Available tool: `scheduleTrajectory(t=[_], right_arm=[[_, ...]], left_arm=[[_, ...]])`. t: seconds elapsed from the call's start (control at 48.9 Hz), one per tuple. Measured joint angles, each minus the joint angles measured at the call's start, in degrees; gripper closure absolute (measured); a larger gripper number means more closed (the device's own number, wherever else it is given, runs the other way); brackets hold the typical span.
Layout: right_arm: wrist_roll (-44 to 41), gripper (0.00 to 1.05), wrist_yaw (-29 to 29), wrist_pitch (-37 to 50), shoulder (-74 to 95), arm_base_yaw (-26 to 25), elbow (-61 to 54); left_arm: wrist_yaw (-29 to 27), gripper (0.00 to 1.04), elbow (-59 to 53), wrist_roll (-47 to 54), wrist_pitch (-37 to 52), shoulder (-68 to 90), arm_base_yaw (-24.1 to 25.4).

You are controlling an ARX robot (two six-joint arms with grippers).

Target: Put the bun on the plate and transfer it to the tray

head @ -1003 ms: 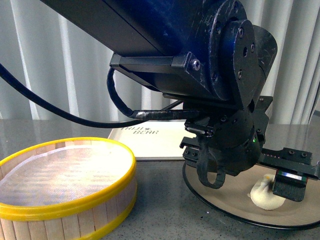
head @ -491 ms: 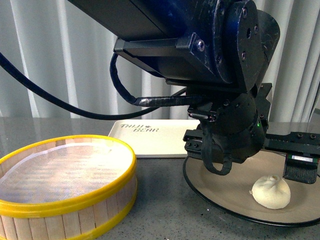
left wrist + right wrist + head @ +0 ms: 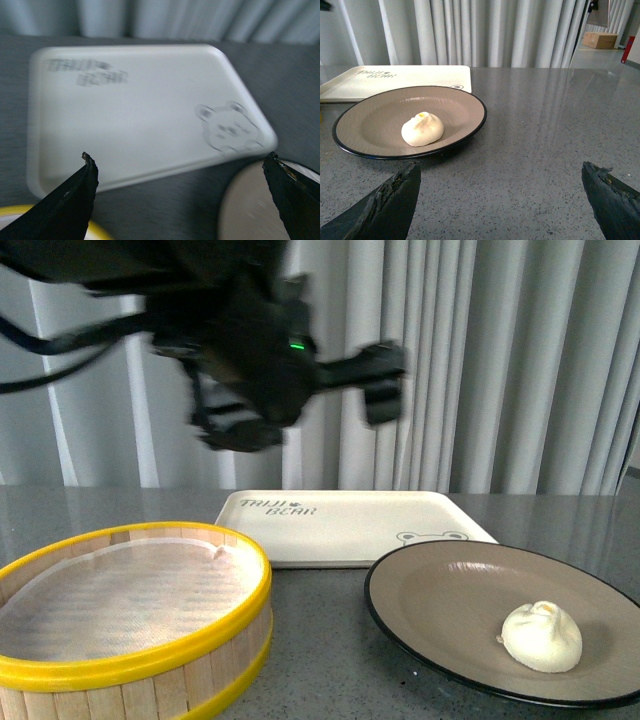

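So the left end effector (image 3: 180, 161) is up in the air in front of the pale grey pleated curtains (image 3: 520, 360). It's pretty blurred in the front view, but its wrist camera shows the two black fingers (image 3: 70, 205) spread wide with nothing between them. Looking down past those fingers you get the flat rectangular cream-white tray (image 3: 150, 110) with the dark lettering and little bear face, lying on the dark grey speckled tabletop (image 3: 545, 150). The small round cream-white steamed bun (image 3: 541, 636) with the pinched top is well below that left end effector and off to its right side. It's sitting on the large round beige-brown plate (image 3: 440, 590) with the thin black rim, toward the plate's near right part and not touching the rim. The plate is just in front of the tray with the edges very close, can't tell if they actually touch. Also below the left end effector, but toward its left, is the round wooden steamer basket (image 3: 130, 665) with the yellow rim and a white liner inside, just beside the plate and apart from it. The right end effector (image 3: 499, 170) is low near the tabletop, fingers also wide apart and holding nothing. The plate with the bun is out ahead of it, well apart from both fingertips, with the tray further out beyond the plate.
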Motion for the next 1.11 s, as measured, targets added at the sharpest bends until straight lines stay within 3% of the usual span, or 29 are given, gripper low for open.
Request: scheduleTrajectory(t=[0.143, 0.287, 0.348, 0.45, 0.573, 0.614, 0.798, 0.839, 1.105], right_arm=[[0.00, 0.09, 0.04, 0.00, 0.00, 0.00, 0.00], [0.00, 0.09, -0.04, 0.00, 0.00, 0.00, 0.00], [0.00, 0.09, 0.04, 0.00, 0.00, 0.00, 0.00], [0.00, 0.09, 0.15, 0.00, 0.00, 0.00, 0.00], [0.00, 0.09, 0.00, 0.00, 0.00, 0.00, 0.00], [0.00, 0.09, -0.02, 0.00, 0.00, 0.00, 0.00], [0.00, 0.09, 0.00, 0.00, 0.00, 0.00, 0.00], [0.00, 0.09, 0.00, 0.00, 0.00, 0.00, 0.00], [0.00, 0.09, 0.00, 0.00, 0.00, 0.00, 0.00]], left_arm=[[-2.78, 0.07, -6.51, -1.88, 0.37, -5.55, 8.41], [-2.78, 0.07, -7.87, -2.10, 0.72, -5.66, 8.74], [-6.64, 0.20, -16.37, 4.26, 17.70, -8.04, 8.24], [-5.70, 0.36, -28.61, 10.34, 34.01, -13.14, 8.66], [-4.55, 0.56, -40.98, 12.79, 43.54, -19.98, 11.30], [-4.42, 0.67, -46.49, 13.35, 45.99, -22.82, 12.94], [-1.42, 0.97, -59.14, 13.94, 50.18, -29.03, 14.71], [-1.09, 1.01, -60.81, 13.88, 50.73, -30.10, 14.88], [1.01, 1.01, -72.83, 14.36, 52.85, -39.74, 17.73]])
